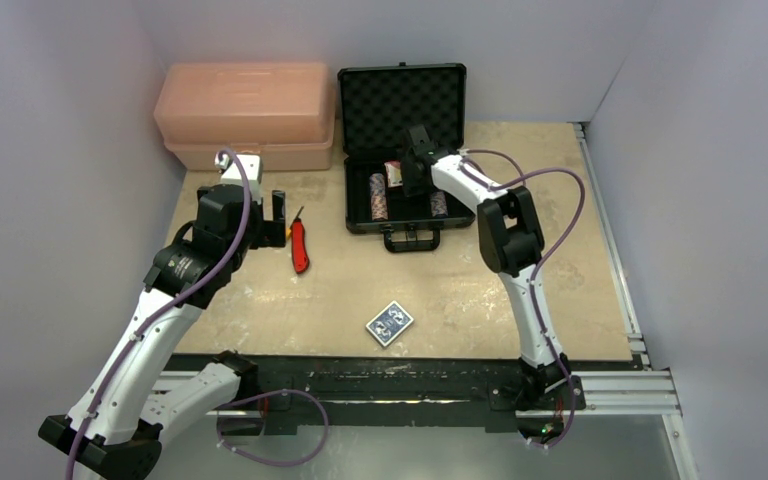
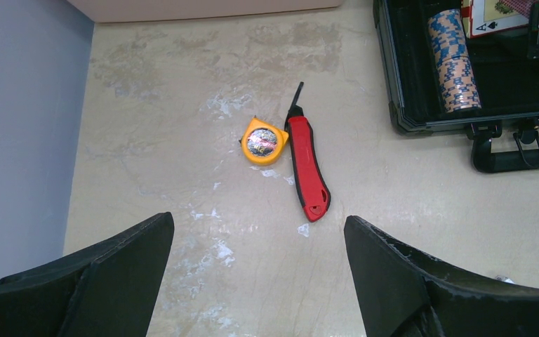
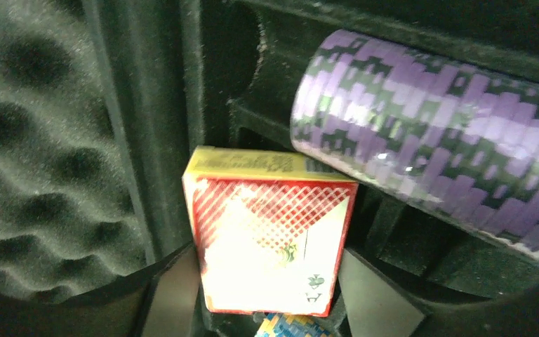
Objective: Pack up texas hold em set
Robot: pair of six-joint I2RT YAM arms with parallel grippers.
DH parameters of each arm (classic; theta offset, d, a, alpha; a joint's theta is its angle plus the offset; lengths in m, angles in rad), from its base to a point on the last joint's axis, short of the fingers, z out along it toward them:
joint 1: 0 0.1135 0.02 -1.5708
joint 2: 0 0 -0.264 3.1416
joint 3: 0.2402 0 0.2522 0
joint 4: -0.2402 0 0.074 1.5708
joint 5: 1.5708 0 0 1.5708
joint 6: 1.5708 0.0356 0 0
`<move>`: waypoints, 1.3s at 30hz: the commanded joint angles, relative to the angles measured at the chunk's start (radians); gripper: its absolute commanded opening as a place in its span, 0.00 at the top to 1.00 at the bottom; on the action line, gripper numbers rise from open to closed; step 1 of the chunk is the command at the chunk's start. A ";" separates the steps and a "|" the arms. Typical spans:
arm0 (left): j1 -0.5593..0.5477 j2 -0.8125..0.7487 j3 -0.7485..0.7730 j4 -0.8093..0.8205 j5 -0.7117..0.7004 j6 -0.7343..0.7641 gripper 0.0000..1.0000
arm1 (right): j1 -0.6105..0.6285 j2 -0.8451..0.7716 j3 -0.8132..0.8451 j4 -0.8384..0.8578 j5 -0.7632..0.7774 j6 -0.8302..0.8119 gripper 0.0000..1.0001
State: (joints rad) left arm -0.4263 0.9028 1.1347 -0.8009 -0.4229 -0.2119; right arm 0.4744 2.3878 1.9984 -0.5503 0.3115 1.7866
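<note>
— Where is there open room?
— On the table [image 1: 480, 290] between the briefcase [image 1: 400, 95] and the near edge, where only the blue card deck [image 1: 389, 323] lies.
— And the grippers?
— The right gripper [image 3: 272, 302] opens around the red card deck [image 3: 270, 239] inside the case, beside a purple chip stack [image 3: 428, 161]. The left gripper [image 2: 258, 225] gapes above the utility knife [image 2: 307, 168]. Only its wrist view shows the whole tape measure [image 2: 261, 141].
</note>
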 commanded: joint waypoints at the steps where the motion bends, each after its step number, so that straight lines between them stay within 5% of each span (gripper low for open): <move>1: 0.006 -0.011 -0.001 0.036 -0.007 0.024 0.09 | 0.035 -0.026 -0.051 -0.119 -0.106 -0.081 0.20; 4: 0.006 -0.010 -0.001 0.036 -0.008 0.025 0.09 | 0.035 -0.054 -0.075 -0.119 -0.096 -0.088 0.03; 19: 0.006 -0.012 -0.001 0.037 -0.012 0.026 0.09 | 0.042 -0.235 -0.156 -0.172 -0.012 -0.318 0.01; 26: 0.006 -0.008 0.000 0.036 -0.010 0.026 0.09 | 0.053 -0.372 -0.218 -0.139 0.144 -0.612 0.01; 29: 0.007 -0.010 0.001 0.036 -0.013 0.026 0.09 | 0.055 -0.440 -0.286 -0.001 0.176 -0.821 0.01; 33: 0.006 -0.009 -0.001 0.037 -0.019 0.028 0.09 | 0.056 -0.496 -0.350 0.211 0.138 -1.164 0.01; 39: 0.007 0.001 -0.001 0.036 -0.017 0.026 0.09 | 0.054 -0.453 -0.250 0.263 0.009 -1.446 0.02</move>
State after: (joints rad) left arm -0.4259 0.9031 1.1343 -0.8009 -0.4244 -0.1978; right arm 0.5251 1.9167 1.6806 -0.3946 0.3958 0.6323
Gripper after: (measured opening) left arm 0.913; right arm 0.979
